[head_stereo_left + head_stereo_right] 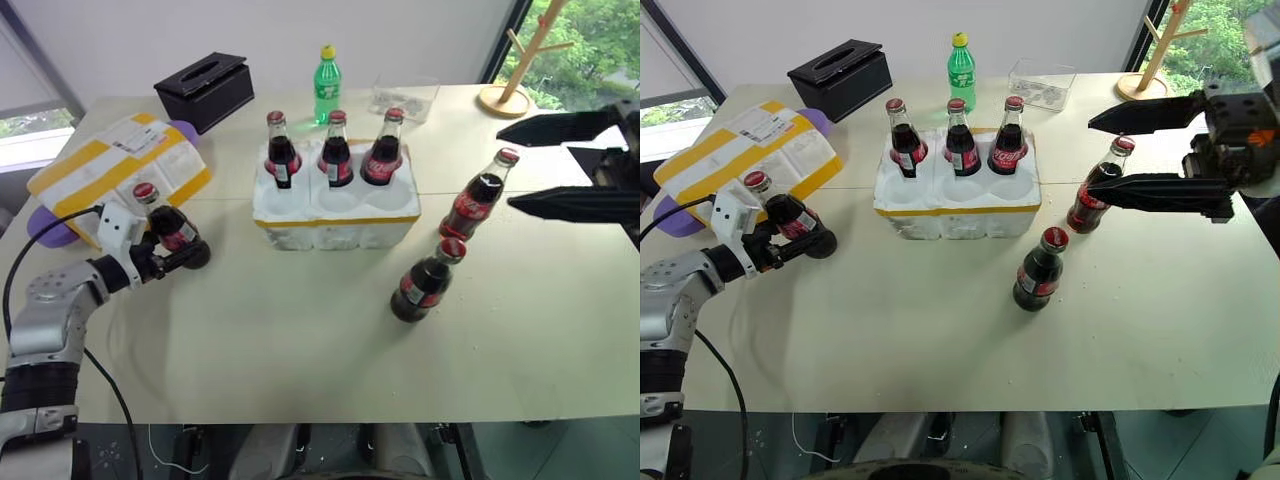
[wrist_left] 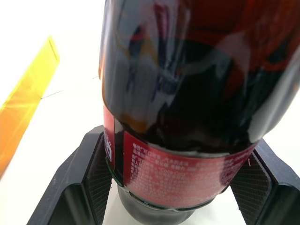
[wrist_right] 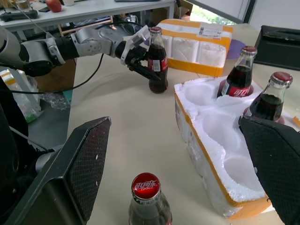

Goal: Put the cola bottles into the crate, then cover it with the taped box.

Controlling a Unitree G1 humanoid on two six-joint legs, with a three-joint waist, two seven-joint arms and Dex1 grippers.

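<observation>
From the head camera's left eye, the pale worktop [image 1: 300,350] carries the crate [image 1: 335,215], a low white foam block with a yellow band, near its middle. Three cola bottles [image 1: 336,150] stand upright in its back row of wells; the front row is empty. Two more bottles stand on the worktop to the right of the crate, one near its front corner [image 1: 428,280] and one further back [image 1: 480,195]. The sixth bottle [image 1: 165,222] stands at the left, in front of the taped box [image 1: 120,165], which lies tilted over something purple. The left gripper [image 1: 178,248] has its black fingers on either side of this bottle's lower body. The right gripper [image 1: 560,165] hovers above the right side of the worktop with its jaws spread wide and nothing between them. Behind the crate are a black tissue box [image 1: 205,90], a green plastic bottle [image 1: 327,85] and a clear container [image 1: 403,98].

In the left wrist view, the bottle's red label sits between the two finger pads [image 2: 101,173], which touch or nearly touch the glass; whether the grip is fully clenched cannot be told.

In the right wrist view, the wide-apart fingers [image 3: 70,173] frame a red-capped bottle [image 3: 147,201] and the crate's edge.
</observation>
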